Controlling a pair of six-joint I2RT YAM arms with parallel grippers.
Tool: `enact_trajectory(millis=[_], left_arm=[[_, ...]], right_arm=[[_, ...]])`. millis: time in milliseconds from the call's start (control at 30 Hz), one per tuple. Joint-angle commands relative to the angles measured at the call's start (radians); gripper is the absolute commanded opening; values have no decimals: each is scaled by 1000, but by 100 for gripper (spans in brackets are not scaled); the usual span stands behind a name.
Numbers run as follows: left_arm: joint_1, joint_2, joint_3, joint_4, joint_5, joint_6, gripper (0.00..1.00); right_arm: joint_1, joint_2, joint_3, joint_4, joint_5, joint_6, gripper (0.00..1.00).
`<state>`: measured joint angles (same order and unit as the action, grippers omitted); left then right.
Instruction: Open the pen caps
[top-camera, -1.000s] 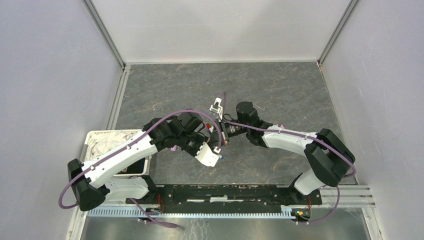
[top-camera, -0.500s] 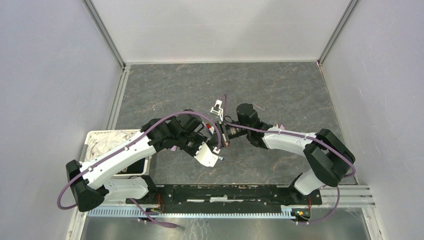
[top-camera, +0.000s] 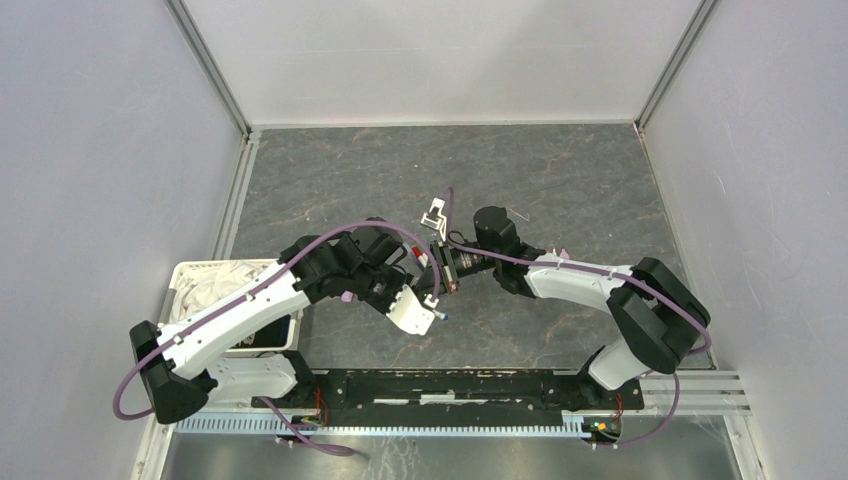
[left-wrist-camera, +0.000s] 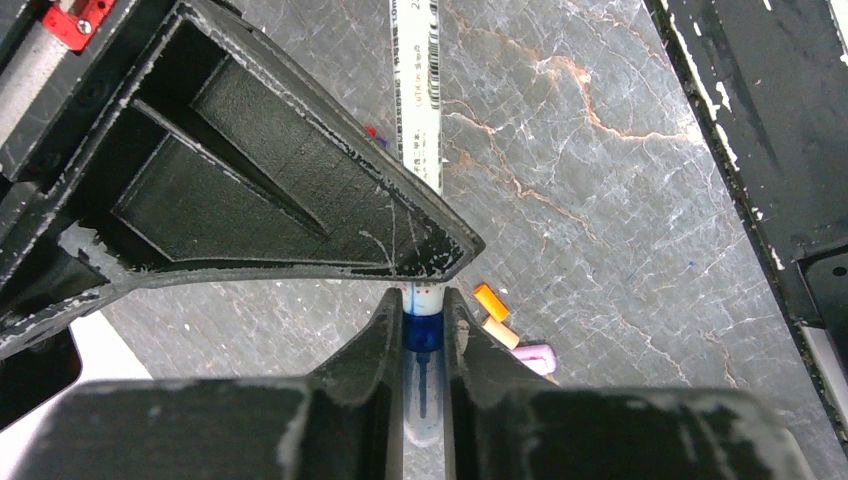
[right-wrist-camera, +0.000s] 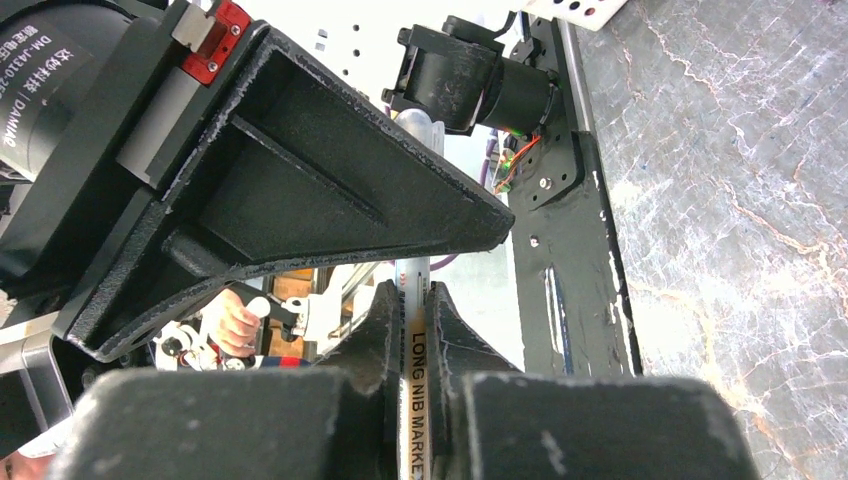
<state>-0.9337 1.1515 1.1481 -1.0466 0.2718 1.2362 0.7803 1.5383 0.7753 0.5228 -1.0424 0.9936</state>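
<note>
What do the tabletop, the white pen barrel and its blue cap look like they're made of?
Tabletop: dark stone-look slab or laminate, matte, with pale and rusty veins. Pen barrel: likely smooth white plastic, printed barcode. Blue cap: probably translucent glossy plastic; a darker core shows through.

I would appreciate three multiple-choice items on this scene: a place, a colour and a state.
1. Where do the orange cap and lilac cap lie? A on the table; B inside a cup; C on a shelf.
2. What colour is the cap in the left gripper? A red; B blue; C green.
3. The right gripper is: A wide open; B shut on the pen barrel; C shut on a spoon.
Key: 1 A, both rest on its marbled surface; 2 B, blue shows between the fingers; 3 B, its fingers clamp the white barrel.
</note>
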Motion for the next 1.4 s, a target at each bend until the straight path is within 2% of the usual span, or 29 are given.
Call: enact_trajectory(millis=[0,200,467,567,633,733,800,867,933,1000,1067,1133,1167,1200,1233,1267,1300,1333,1367], left_arm=[[-14,-22,27,40,51,24,4],[-18,-21,29,40,61,34,2],[-47,-18,37,46,77,29,2],[-50,-16,37,59,84,7,2],[-51,-15,40,67,94,-17,2],[-51,-12,46,73,114,-45,2],[-51,-13,45,76,119,-52,2],[-51,-17,43,79,117,-49,2],[-51,-21,40,79,116,-40,2],[-50,-32,33,72,109,-14,2],[-51,-41,25,58,71,30,2],[-39,-47,24,24,-33,95,2],[21,-54,25,-13,-96,160,2],[162,-63,33,-57,-106,283,2],[395,-71,43,-81,-77,448,2],[619,-64,51,-95,-31,650,2],[796,-31,71,-140,9,840,2],[838,1,120,-230,38,927,2],[808,16,176,-267,70,896,2]], right_arm=[[6,18,38,82,21,23,18],[42,58,90,114,-20,30,36],[65,138,159,177,-61,68,40],[66,152,177,228,-29,103,32],[61,159,183,269,18,137,17],[59,176,164,452,97,262,13],[59,191,169,470,133,289,8],[58,200,177,433,158,280,0],[58,211,183,394,171,274,0],[57,215,198,278,176,217,0],[54,209,226,26,186,56,0],[40,170,202,-201,189,-99,0],[30,111,123,-271,175,-158,0],[17,16,21,-378,175,-233,0],[6,-87,-112,-479,207,-334,0],[-14,-207,-246,-508,232,-352,0],[-34,-294,-416,-409,205,-249,0],[-47,-355,-493,-351,177,-208,0],[-57,-395,-491,-453,178,-291,0]])
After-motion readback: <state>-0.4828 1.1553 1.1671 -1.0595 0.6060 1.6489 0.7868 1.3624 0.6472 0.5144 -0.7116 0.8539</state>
